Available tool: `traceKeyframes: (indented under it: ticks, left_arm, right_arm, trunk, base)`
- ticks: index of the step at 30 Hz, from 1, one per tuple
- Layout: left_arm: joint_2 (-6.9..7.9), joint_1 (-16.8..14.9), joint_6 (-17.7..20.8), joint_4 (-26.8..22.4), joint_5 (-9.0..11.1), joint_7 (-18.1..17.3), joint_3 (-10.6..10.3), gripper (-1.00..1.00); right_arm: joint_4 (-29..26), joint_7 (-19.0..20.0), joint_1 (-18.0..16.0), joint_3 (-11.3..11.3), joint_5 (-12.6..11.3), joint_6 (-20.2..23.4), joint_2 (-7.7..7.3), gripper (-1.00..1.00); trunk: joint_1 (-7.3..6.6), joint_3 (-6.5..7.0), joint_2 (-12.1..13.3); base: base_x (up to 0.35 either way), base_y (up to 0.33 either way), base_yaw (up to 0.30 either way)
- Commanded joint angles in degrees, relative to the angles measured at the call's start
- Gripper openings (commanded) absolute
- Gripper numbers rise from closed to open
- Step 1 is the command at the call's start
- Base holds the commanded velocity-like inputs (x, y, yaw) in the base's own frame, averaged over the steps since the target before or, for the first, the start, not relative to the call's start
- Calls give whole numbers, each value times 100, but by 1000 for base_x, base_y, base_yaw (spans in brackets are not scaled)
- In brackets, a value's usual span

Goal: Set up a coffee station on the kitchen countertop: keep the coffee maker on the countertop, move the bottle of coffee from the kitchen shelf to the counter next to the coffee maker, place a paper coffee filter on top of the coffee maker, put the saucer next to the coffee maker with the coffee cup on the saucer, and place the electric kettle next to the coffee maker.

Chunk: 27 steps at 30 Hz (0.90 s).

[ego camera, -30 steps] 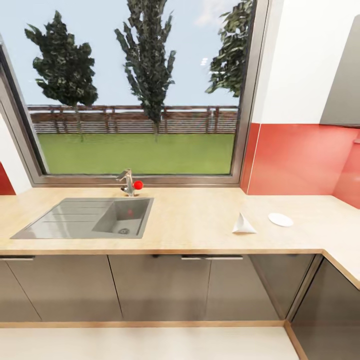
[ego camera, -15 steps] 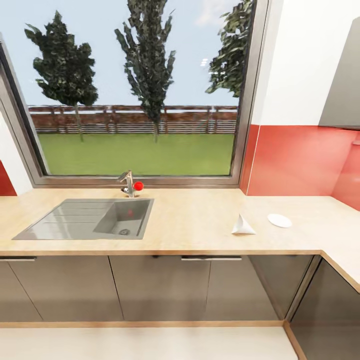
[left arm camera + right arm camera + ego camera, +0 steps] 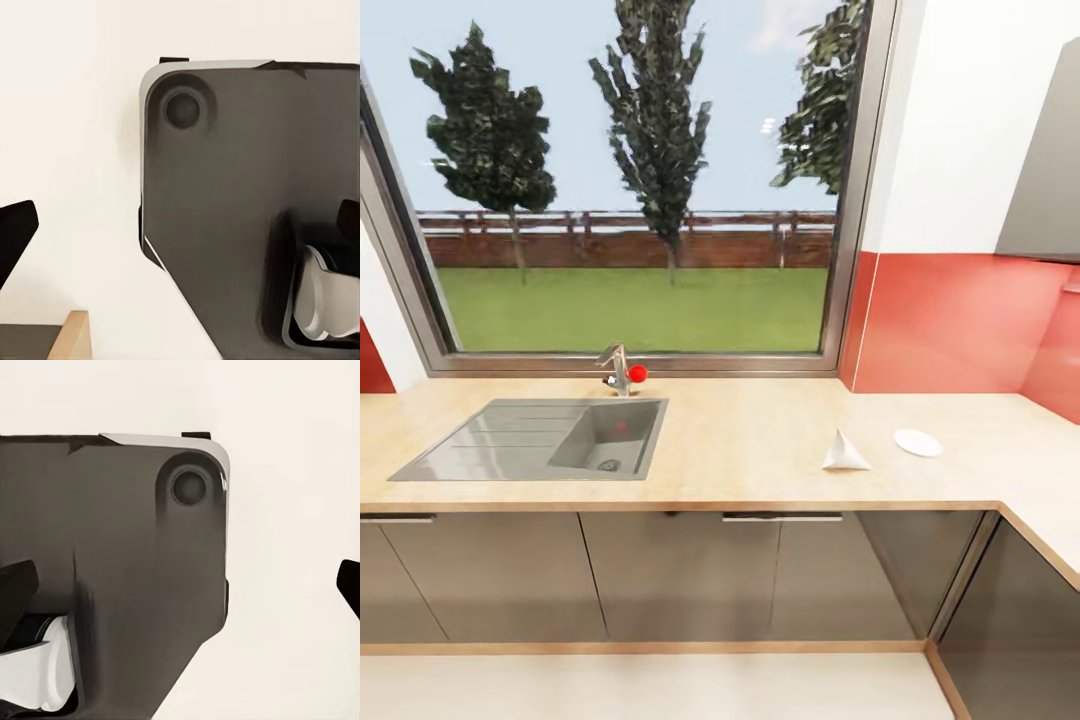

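Note:
The kitchen countertop (image 3: 740,440) runs across the head view under a big window. On its right part a white paper coffee filter (image 3: 845,452) stands as a small cone. The round white saucer (image 3: 918,442) lies flat just right of it, apart from it. The coffee maker, bottle of coffee, kitchen shelf, coffee cup and electric kettle are out of view. In the wrist views my left gripper (image 3: 180,225) and right gripper (image 3: 180,585) hang over the robot's dark base and the pale floor. Each is open, its black fingertips far apart and nothing between them.
A grey sink (image 3: 540,440) with a faucet (image 3: 618,368) and red knob is set in the counter's left part. Grey cabinet doors (image 3: 680,575) run below. The counter turns a corner toward me at the right (image 3: 1050,520). A grey wall unit (image 3: 1050,170) hangs at upper right.
The whole head picture has shifted very slightly, so the camera moved. The filter and saucer lie where they were on the counter.

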Motion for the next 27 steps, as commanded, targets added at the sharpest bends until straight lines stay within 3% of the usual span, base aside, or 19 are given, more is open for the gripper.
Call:
traceKeyframes:
  ticks: [1, 5, 27]
  left_arm:
    - [1, -1, -16, 1, 49, 0, -30, 100]
    - [1, -3, -16, 1, 49, 0, -30, 100]
    - [14, -5, -21, 1, 54, 2, -21, 100]
  right_arm:
    - [-3, 5, 0, -3, -4, -12, -1, 100]
    - [-7, 5, 0, -3, -4, -12, -1, 100]
    - [-5, 5, 0, -3, -4, -14, -1, 100]
  trunk:
    - [-20, 10, 33]
    - [-108, 82, 194]
    - [-108, 82, 194]
  base:
    - [0, 0, 0]
    - [0, 0, 0]
    - [0, 0, 0]
